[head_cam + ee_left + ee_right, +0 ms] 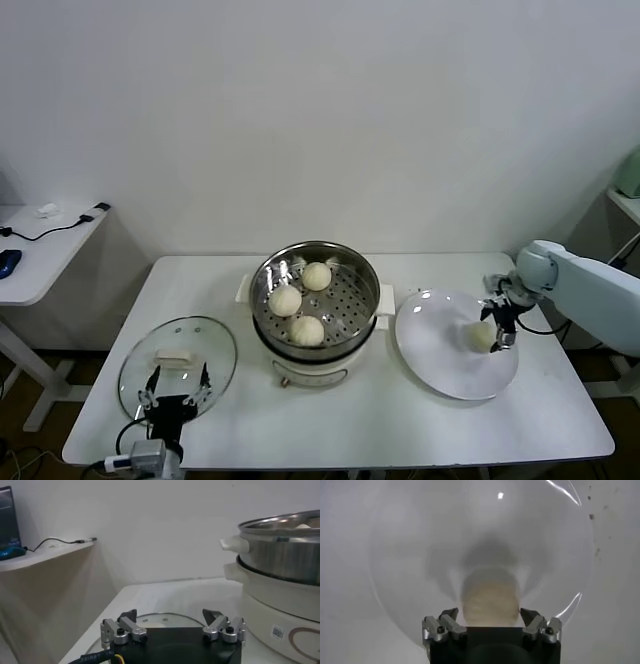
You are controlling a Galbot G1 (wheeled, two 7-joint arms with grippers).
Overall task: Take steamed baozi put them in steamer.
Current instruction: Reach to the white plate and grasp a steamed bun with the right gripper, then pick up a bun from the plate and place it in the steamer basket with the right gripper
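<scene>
Bench: a white rectangular bench [560,420] is set against a plain white wall [320,110]; a second white desk [40,262] is seen at the robot's far left, with a black cable [60,228] lying on it.
Writing: a small square code sticker [276,631] is fixed to the pot base; no words can be read on it.
Steamer: a round shiny steel basket [316,292] with a holed floor is seated on a cream-white pot base [312,368] with side handles, at the middle of the bench.
Buns in steamer: three smooth, domed, cream-white buns [286,300] are lying on the holed floor, apart from one another.
Fourth bun: one bun [483,336] is found on the white plate [440,360], just to the right of the steamer.
Right gripper: the right gripper [497,328] is lowered over the plate, its fingers [449,621] spread to either side of the bun; whether the bun is touched cannot be told.
Left gripper: the left gripper [176,386] is held low at the near edge of the glass lid [190,340], its fingers [123,626] apart and nothing between them.
Lid: the glass lid is laid flat on the bench, left of the steamer, its cream handle [173,357] facing up.
</scene>
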